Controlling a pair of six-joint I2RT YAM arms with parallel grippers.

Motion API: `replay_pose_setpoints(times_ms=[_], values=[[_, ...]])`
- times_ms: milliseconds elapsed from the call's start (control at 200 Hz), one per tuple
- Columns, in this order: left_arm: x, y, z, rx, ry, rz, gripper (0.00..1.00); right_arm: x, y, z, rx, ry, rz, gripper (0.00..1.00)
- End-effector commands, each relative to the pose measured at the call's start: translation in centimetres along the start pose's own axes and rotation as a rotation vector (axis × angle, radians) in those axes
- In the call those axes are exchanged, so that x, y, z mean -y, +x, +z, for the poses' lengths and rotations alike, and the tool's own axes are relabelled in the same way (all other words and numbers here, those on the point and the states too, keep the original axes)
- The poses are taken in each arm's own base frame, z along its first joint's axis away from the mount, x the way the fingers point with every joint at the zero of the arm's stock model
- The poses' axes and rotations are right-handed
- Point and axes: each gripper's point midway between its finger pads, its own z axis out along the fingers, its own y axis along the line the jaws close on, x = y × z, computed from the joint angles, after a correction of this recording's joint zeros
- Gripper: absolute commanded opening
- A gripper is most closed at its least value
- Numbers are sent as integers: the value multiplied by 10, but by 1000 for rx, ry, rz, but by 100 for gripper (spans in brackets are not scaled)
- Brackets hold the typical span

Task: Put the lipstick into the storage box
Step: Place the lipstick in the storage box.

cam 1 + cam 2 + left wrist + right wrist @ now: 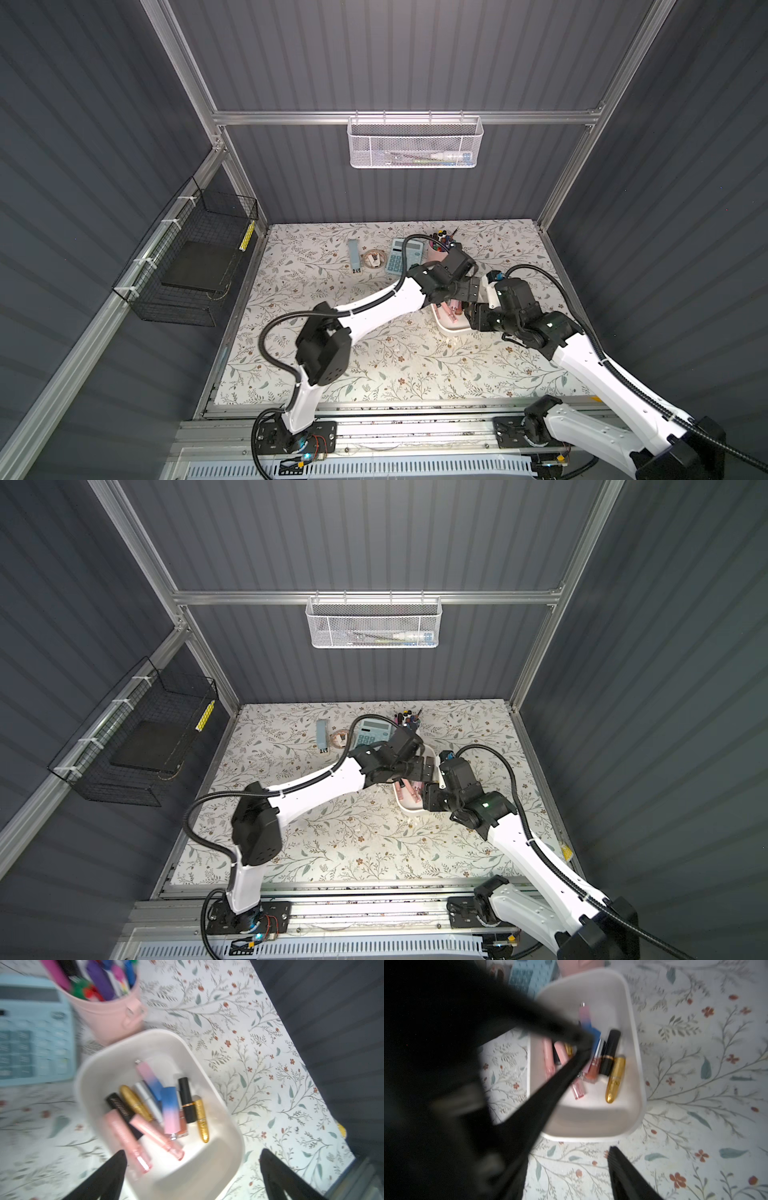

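Lying atop a heap of gold, black and pale-pink tubes: pink-to-blue gradient plastic lipstick tube (170, 1109), inside the white rounded shallow plastic storage box (166, 1047). Hovering over it, left gripper (192, 1155), black fingers spread wide, nothing pinched. Close by the box, right gripper (471, 312); fingers part open. Looks like release stage, placing done. Next: lift straight up, clearing rim, right gripper and the pink metal pen cup (108, 1016) just beside.
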Motion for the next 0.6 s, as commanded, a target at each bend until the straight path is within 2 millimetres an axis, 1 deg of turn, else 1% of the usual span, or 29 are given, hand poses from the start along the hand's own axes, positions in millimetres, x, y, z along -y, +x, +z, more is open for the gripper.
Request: replay_pose_setpoints(times_ms=[0, 75, 85, 95, 125, 185, 220, 290, 320, 405, 440, 595], values=[[-81, 0, -41, 57, -297, 97, 100, 12, 11, 3, -43, 57, 12, 69], [-133, 16, -56, 39, -385, 52, 100, 15, 8, 4, -23, 69, 9, 70], [-138, 16, -60, 45, -390, 37, 100, 14, 7, 4, -19, 65, 6, 70], [-148, 25, -59, 28, -407, 28, 100, 13, 7, 5, -13, 61, 4, 70], [-169, 34, -64, 21, -428, -13, 100, 12, 5, 6, 4, 49, 4, 71], [-200, 48, -76, 41, -456, -78, 100, 9, -1, 7, 39, 33, 15, 71], [-213, 55, -84, 57, -471, -101, 100, 9, -5, 5, 62, 31, 24, 71], [-232, 66, -97, 86, -493, -122, 100, 7, -11, 1, 91, 22, 27, 72], [-238, 67, -103, 96, -498, -131, 100, 6, -13, -1, 98, 16, 24, 72], [-252, 72, -111, 98, -521, -142, 100, 11, -18, -6, 102, 52, 22, 73], [-256, 73, -110, 93, -526, -147, 100, 13, -20, -8, 99, 72, 24, 73], [-276, 78, -103, 73, -522, -194, 100, 19, -14, -7, 58, 112, 16, 74]])
